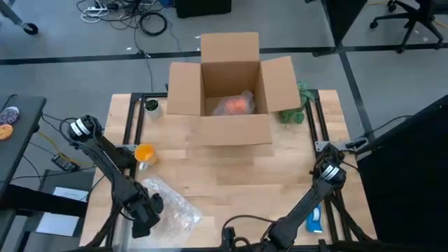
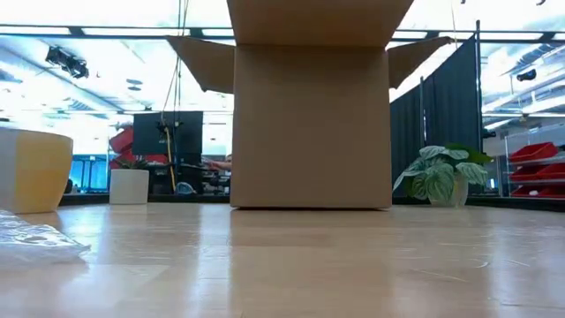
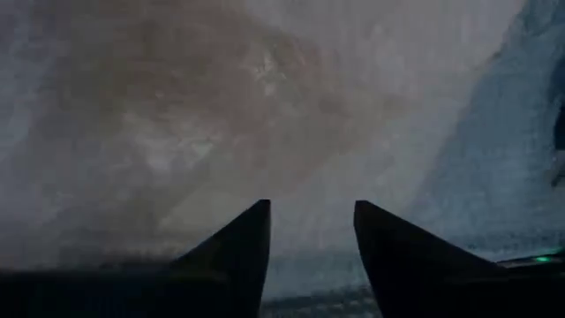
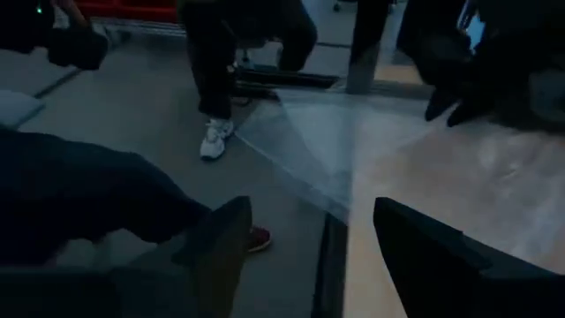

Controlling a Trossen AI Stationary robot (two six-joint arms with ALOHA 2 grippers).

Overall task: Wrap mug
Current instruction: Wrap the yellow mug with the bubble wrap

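High view: orange mug (image 1: pixel 238 105) left of open cardboard box (image 1: pixel 229 87); no legible writing. Left gripper (image 1: pixel 145 224), fingers apart, over plastic wrap (image 1: pixel 171 204). Right gripper (image 4: pixel 309 256) parted beyond table edge.

Even overhead light above; bright windows glare in the low view; both wrist views dim and blurred.

A cardboard box (image 1: pixel 229 87) is standing open at the far middle of the table (image 1: pixel 231 168), and a red-orange thing is lying inside it in wrapping. A plant (image 1: pixel 294 105) is sitting just right of the box. The mug (image 1: pixel 144 155) is standing at the left, near of the box. My left gripper (image 1: pixel 143 222) is hanging over the plastic sheet (image 1: pixel 171 206) at the near left. My right gripper (image 1: pixel 227 238) is waiting at the near edge.
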